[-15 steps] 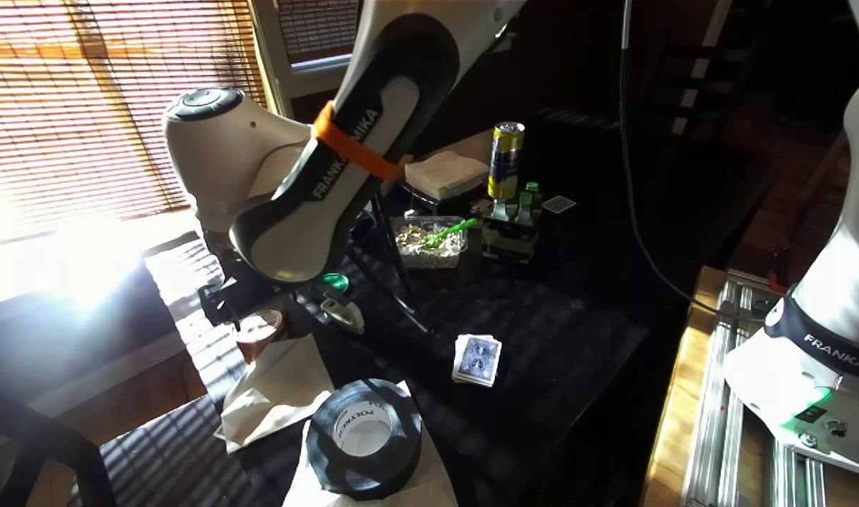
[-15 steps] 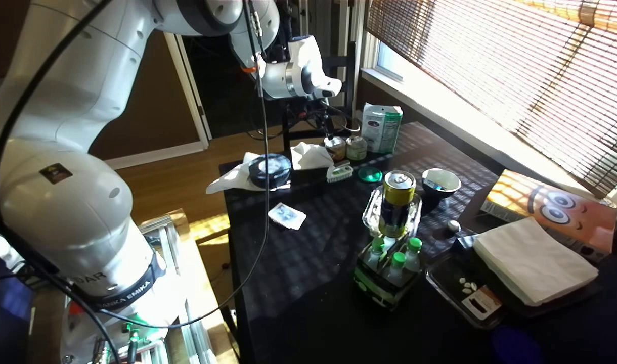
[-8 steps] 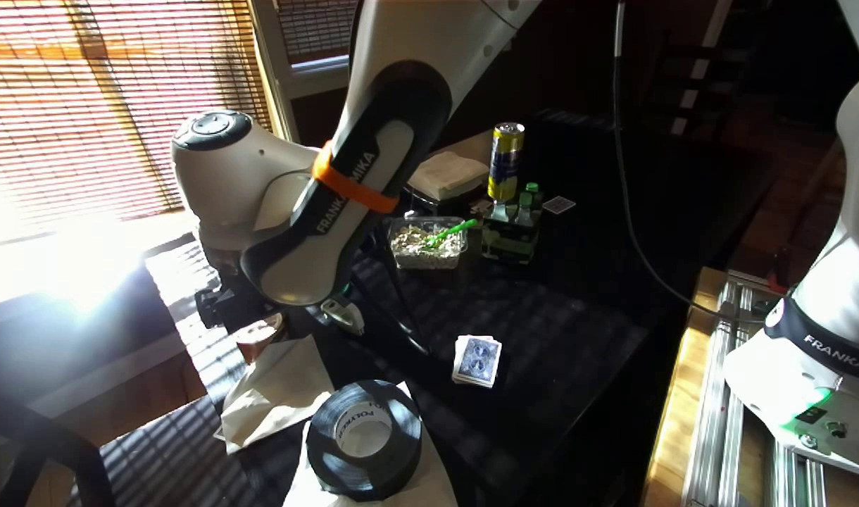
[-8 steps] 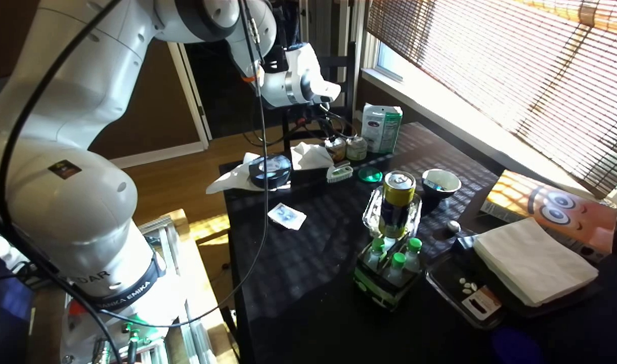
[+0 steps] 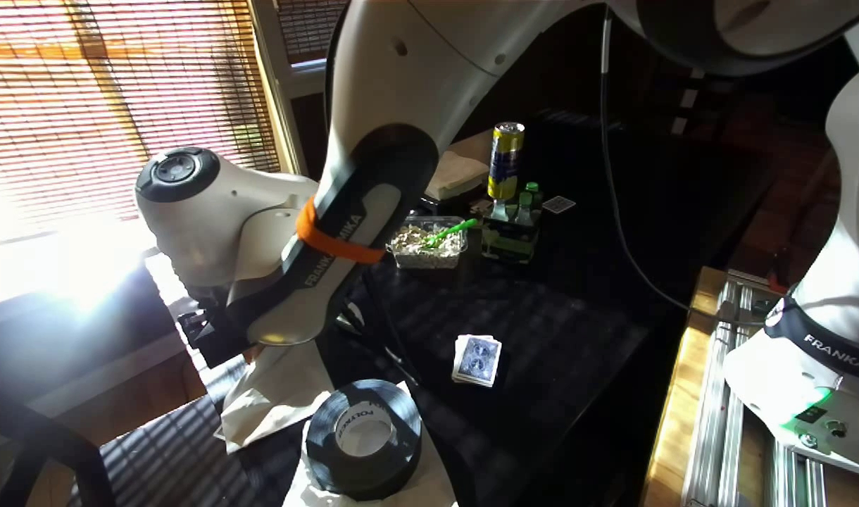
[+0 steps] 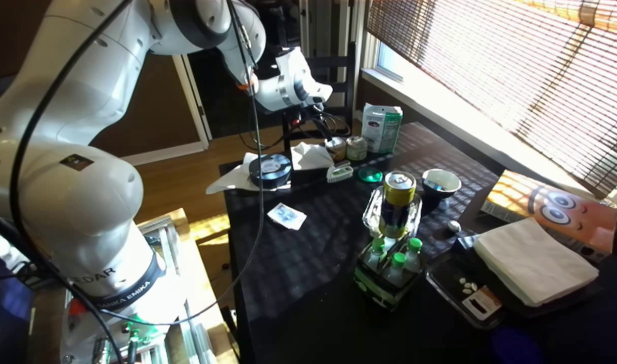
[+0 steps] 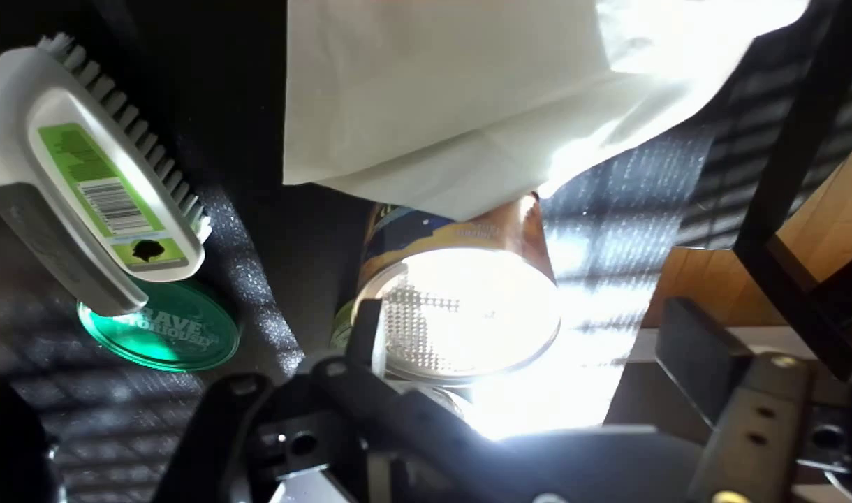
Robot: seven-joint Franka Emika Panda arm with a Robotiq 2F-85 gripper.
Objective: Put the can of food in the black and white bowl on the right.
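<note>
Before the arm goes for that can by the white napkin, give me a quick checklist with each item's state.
1. Gripper open: ok, fingers apart.
2. Can upright: ok.
3. Can centered between fingers: not ok in the wrist view; one finger overlaps its rim, the other stands off.
4. White napkin clear of the can: cannot tell; it overlaps the side in that view.
5. Second can clear of the first: cannot tell; they stand close together.
6. Bowl empty: not ok, a small item lies inside.

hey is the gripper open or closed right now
Open. The wrist view shows the gripper with its two fingers spread wide apart.
</note>
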